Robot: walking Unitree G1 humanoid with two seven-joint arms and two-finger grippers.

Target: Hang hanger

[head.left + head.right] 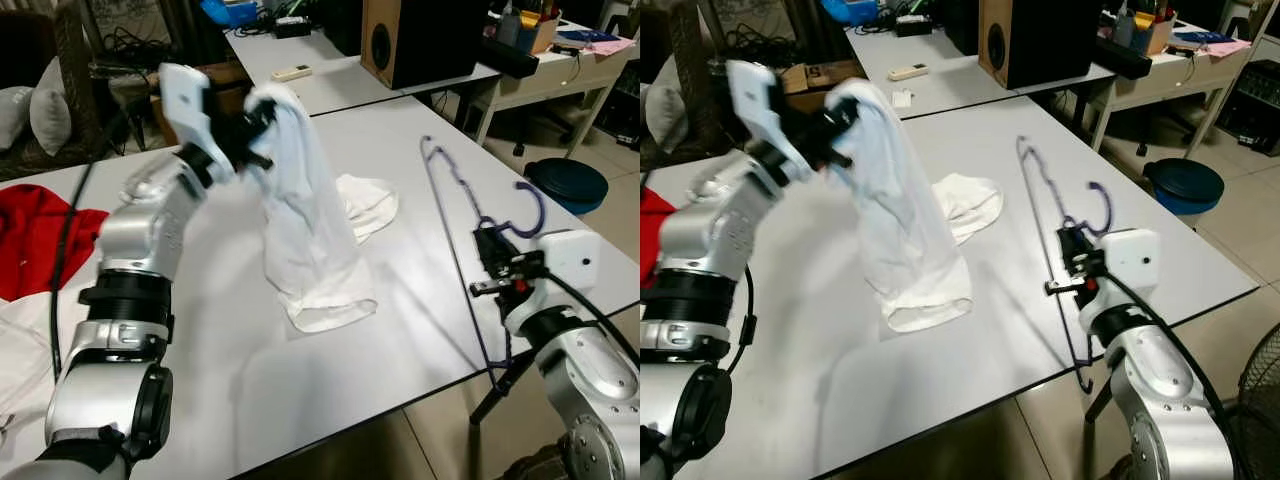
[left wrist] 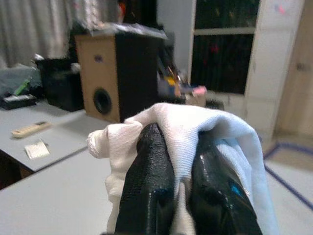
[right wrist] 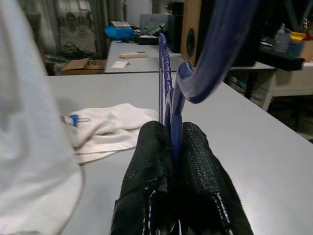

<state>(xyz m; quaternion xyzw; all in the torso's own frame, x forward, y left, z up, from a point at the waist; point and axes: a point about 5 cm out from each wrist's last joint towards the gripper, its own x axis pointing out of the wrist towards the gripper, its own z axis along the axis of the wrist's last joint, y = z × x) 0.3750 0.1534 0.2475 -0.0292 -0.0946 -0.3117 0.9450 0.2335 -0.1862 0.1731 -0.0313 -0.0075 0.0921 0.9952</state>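
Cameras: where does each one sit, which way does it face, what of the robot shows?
Left eye, right eye: head, looking down at the table; both arms show.
Left wrist: along the left gripper, shut on the white garment.
Right wrist: along the right gripper, shut on the purple hanger.
Shared: the speaker shows in all.

The left pincer (image 1: 258,128) is blurred in the head views, and its black fingertips (image 2: 161,147) are buried in the folds of the white cloth garment (image 1: 305,225) draped over them. The lower end of the thin purple wire hanger (image 1: 462,235) hangs down beside the right pincer (image 1: 492,262) and the silver arm, and its bottom corner can be made out in the head views. The red cloth (image 1: 35,240) on the white desk (image 1: 400,150) is cut off by the picture's edge.
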